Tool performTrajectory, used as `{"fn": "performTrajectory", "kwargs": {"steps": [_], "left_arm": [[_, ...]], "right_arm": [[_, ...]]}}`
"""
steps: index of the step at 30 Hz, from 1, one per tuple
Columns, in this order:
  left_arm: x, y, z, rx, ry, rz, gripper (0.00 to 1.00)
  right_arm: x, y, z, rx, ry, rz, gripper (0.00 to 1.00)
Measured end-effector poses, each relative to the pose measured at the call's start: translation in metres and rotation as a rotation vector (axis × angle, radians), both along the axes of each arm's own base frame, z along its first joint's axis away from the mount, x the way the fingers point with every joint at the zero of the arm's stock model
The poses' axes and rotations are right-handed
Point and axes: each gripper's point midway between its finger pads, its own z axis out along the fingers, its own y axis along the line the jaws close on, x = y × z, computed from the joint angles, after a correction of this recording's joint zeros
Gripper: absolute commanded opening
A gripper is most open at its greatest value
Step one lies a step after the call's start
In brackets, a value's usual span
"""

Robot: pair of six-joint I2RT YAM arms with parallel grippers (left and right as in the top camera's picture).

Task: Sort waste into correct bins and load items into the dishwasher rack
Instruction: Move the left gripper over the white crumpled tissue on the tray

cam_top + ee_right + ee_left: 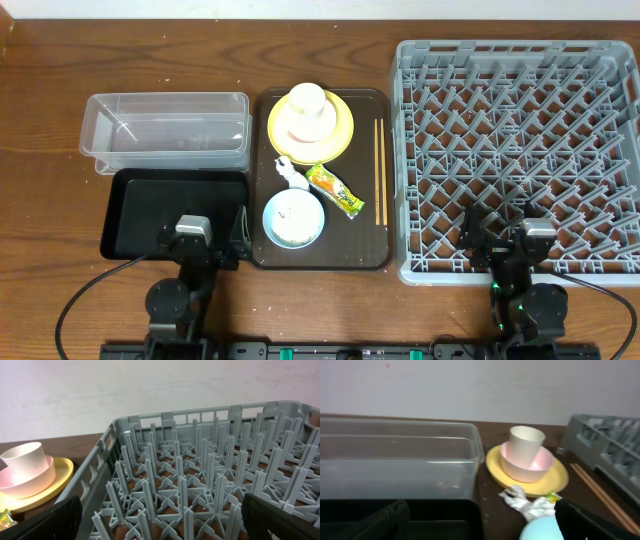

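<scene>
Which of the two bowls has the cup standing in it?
The pinkish-white bowl on the yellow plate: the white cup stands in it. The light-blue bowl holds no cup.

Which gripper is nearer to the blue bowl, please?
Left. The left gripper hovers over the black bin beside the blue bowl; the right gripper is over the rack, farther away.

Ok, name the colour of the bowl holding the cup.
The bowl is pale pink, clearest in the left wrist view.
</scene>
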Motion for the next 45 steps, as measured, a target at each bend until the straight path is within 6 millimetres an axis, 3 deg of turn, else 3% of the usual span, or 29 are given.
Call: {"fn": "performTrajectory", "kwargs": {"steps": [5, 11, 14, 20, 24, 26, 27, 31, 34, 43, 45], "left_arm": [[-0.005, -0.006, 0.010, -0.060, 0.061, -0.030, 0.95], [-0.011, -0.013, 0.072, -0.086, 0.108, -0.065, 0.95], [-0.010, -0.021, 0.094, -0.095, 0.185, -0.109, 0.95], [-0.001, -0.039, 0.112, -0.135, 0.456, -0.197, 0.95], [0.020, -0.051, 0.121, -0.180, 0.558, -0.245, 0.95], [0.026, -0.057, 0.119, -0.200, 0.585, -0.281, 0.94], [0.028, -0.061, 0.117, -0.211, 0.602, -0.297, 0.85], [0.033, -0.068, 0.106, -0.279, 0.673, -0.319, 0.30], [0.036, -0.071, 0.097, -0.336, 0.730, -0.309, 0.06], [0.045, -0.086, 0.065, -0.371, 0.877, -0.239, 0.07], [0.047, -0.091, 0.056, -0.345, 0.896, -0.196, 0.16]], "right_arm": [[0.000, 0.000, 0.000, 0.000, 0.000, 0.000, 0.99], [0.000, 0.000, 0.000, 0.000, 0.000, 0.000, 0.99], [0.000, 0.000, 0.000, 0.000, 0.000, 0.000, 0.99], [0.000, 0.000, 0.000, 0.000, 0.000, 0.000, 0.99], [0.000, 0.000, 0.000, 0.000, 0.000, 0.000, 0.99], [0.000, 0.000, 0.000, 0.000, 0.000, 0.000, 0.99], [0.000, 0.000, 0.000, 0.000, 0.000, 0.000, 0.99], [0.000, 0.000, 0.000, 0.000, 0.000, 0.000, 0.99], [0.000, 0.000, 0.000, 0.000, 0.000, 0.000, 0.99], [0.000, 0.000, 0.000, 0.000, 0.000, 0.000, 0.99], [0.000, 0.000, 0.000, 0.000, 0.000, 0.000, 0.99]]}}
